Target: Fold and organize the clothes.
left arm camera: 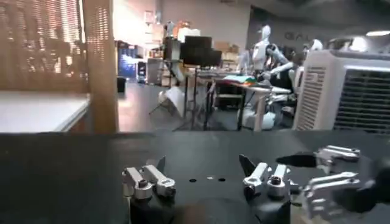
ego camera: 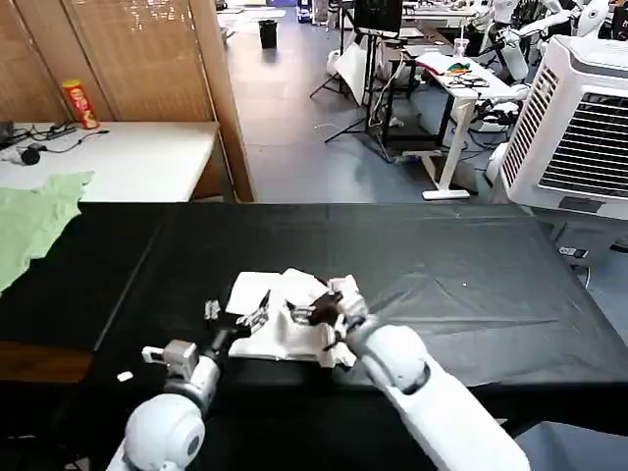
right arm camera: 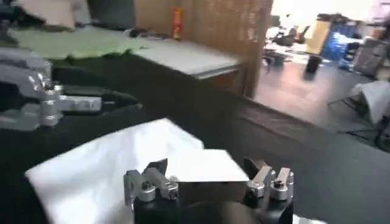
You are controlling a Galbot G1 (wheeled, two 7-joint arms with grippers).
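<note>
One white T-shirt [ego camera: 285,314] on black table [ego camera: 471,285], left end effector [ego camera: 238,319] wide, right end effector [ego camera: 316,312] wide above it

Low in the frame's centre, the white T-shirt [ego camera: 280,312] lies crumpled on the black table [ego camera: 471,285], the left gripper [ego camera: 238,321] and right gripper [ego camera: 316,312] over it, both spread.

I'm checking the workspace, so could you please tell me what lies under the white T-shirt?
The white T-shirt lies crumpled on the black table cover, which shows all around it. Whatever sits beneath its folds is hidden. Both the left hand and right hand are at the shirt.
</note>
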